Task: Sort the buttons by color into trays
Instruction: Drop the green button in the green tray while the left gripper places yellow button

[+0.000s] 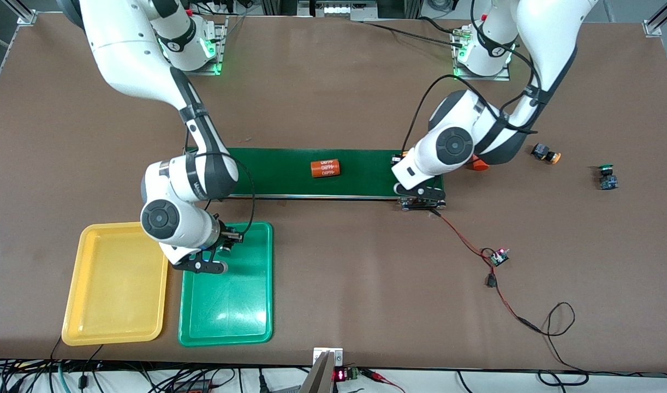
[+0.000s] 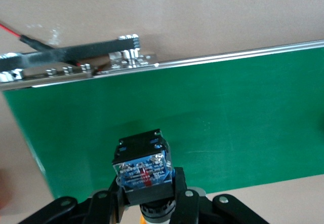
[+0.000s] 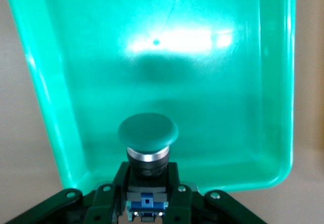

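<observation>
Our right tool [image 3: 147, 203] is clamped on a green-capped button [image 3: 148, 131] over the green tray [image 1: 246, 305], beside the yellow tray [image 1: 115, 305]. Our left tool [image 2: 149, 209] grips a blue-bodied button [image 2: 144, 165] over the green belt [image 2: 228, 117]. On the counter [image 1: 333, 98] toward the left arm's end lie an orange-capped button [image 1: 546, 154] and another green-capped one [image 1: 606, 177]

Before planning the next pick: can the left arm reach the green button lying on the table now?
Probably not yet: the left gripper over the belt is shut on a button. The path to the green button looks free.
</observation>
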Available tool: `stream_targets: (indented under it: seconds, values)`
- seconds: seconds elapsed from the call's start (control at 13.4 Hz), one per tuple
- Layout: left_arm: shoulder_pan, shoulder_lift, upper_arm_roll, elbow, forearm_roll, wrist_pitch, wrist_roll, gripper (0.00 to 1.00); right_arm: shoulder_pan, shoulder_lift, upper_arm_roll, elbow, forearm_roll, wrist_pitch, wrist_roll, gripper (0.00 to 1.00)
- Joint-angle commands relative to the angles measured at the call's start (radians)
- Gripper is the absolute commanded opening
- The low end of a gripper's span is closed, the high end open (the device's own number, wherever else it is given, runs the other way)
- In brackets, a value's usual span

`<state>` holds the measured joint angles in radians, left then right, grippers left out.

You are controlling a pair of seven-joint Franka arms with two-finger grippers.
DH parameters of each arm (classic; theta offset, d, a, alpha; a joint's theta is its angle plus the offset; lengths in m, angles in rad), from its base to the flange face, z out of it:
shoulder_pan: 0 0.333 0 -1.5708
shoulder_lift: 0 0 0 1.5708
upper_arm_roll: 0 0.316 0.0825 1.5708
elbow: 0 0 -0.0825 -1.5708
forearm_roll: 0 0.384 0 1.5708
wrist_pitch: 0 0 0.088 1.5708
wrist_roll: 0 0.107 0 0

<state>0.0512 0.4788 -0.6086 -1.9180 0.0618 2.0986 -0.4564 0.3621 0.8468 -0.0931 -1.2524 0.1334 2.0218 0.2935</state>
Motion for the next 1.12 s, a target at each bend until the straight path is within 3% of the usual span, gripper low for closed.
stream_targets:
  seconds: [0.0,0.07,0.37,0.67,0.74,0.82,1.04]
  values:
    - [0.010,0.036,0.001,-0.015,-0.016,0.058,0.002,0.57,-0.049,0.089,0.013,0.115,0.009,-0.014,-0.111,0.00]
    - [0.010,0.038,0.001,-0.016,-0.016,0.064,0.010,1.00,-0.058,0.101,0.012,0.123,0.009,-0.014,-0.141,0.00]
    - [0.027,-0.035,0.000,0.004,-0.026,-0.015,0.007,1.00,-0.068,0.124,0.012,0.122,0.000,-0.070,-0.209,0.00]
    - [0.107,-0.127,0.033,0.040,-0.148,-0.100,0.009,1.00,-0.091,0.140,0.012,0.120,0.002,-0.063,-0.290,0.00]
    - [0.113,-0.141,0.062,0.045,-0.143,-0.114,0.010,1.00,-0.091,0.140,0.012,0.120,0.009,-0.063,-0.301,0.21]
    - [0.113,-0.144,0.108,0.044,-0.134,-0.117,0.013,1.00,-0.098,0.135,0.012,0.120,0.012,-0.063,-0.297,0.99]
    - [0.114,-0.141,0.312,0.028,-0.132,-0.120,0.193,1.00,-0.104,0.086,0.009,0.123,0.011,-0.078,-0.275,1.00]
